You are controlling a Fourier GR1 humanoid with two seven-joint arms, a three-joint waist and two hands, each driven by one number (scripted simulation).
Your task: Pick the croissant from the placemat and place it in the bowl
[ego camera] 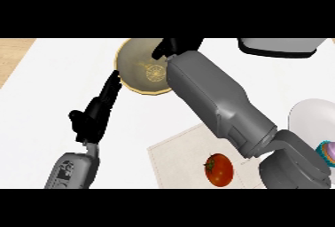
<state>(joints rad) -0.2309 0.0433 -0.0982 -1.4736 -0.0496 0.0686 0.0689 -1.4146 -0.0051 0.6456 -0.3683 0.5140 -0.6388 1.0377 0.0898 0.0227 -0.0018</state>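
The yellowish bowl (141, 66) stands at the far middle of the counter. My right forearm reaches diagonally across the view, and my right hand (175, 46) is over the bowl's far right rim, partly cut off by the view's top edge. No croissant shows anywhere; whether that hand holds it is hidden. The pale placemat (177, 153) lies near the front, half covered by the right arm, and a red tomato (219, 169) sits on it. My left hand (98, 106) is open at the left, its straight fingers pointing up toward the bowl's left side.
A white plate (307, 117) at the right edge carries a cupcake (327, 150). A white rounded object (281, 46) stands at the far right. Bare wood shows beyond the counter's left edge.
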